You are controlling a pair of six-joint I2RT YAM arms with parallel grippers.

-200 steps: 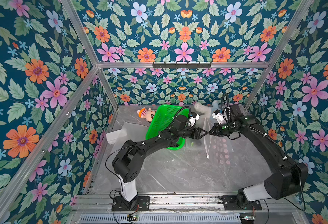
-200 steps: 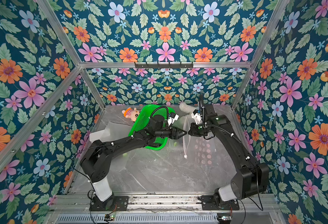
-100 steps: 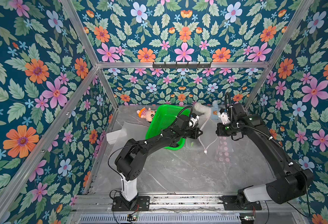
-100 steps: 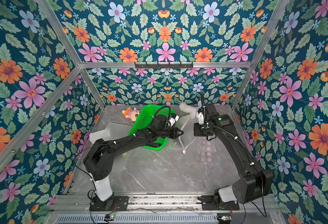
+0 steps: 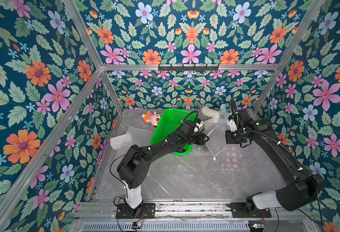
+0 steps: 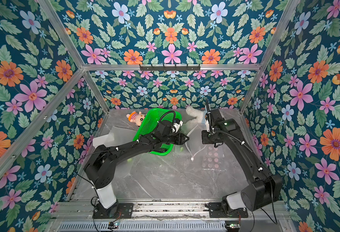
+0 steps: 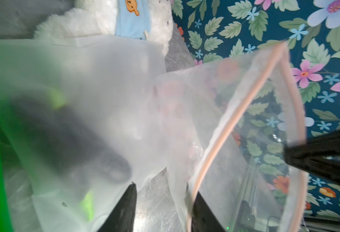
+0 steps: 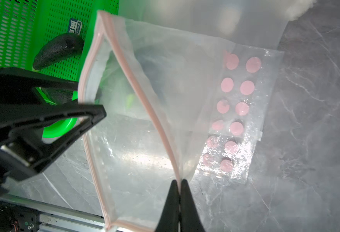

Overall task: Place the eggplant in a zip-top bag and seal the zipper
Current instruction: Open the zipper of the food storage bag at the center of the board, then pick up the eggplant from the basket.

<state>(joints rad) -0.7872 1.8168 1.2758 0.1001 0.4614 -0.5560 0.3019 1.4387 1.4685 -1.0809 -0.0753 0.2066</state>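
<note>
The zip-top bag (image 8: pixel 235 96), clear with pink dots, lies at the right of the table in both top views (image 5: pixel 229 158) (image 6: pixel 212 160), its mouth lifted and gaping. My right gripper (image 8: pixel 178 181) is shut on the pink zipper (image 8: pixel 141 86) of one lip. My left gripper (image 7: pixel 162 188) (image 5: pixel 207 138) is open at the opposite lip, the zipper (image 7: pixel 235 120) draped against one finger. The white slider (image 5: pixel 214 159) hangs at the mouth's end. I cannot pick out the eggplant for certain: a dark long shape (image 7: pixel 64 136) with green patches shows blurred through frosted plastic.
A green basket (image 5: pixel 171 122) stands tilted behind the left arm with a dark pebbly fruit (image 8: pixel 58 50) in it. A doll (image 5: pixel 152 118) and a white plush (image 5: pixel 215 115) lie at the back wall. Frosted plastic (image 5: pixel 121 140) lies at the left.
My right gripper has drawn its lip of the bag to the right, so the mouth gapes wider. The left gripper has stayed almost where it was.
</note>
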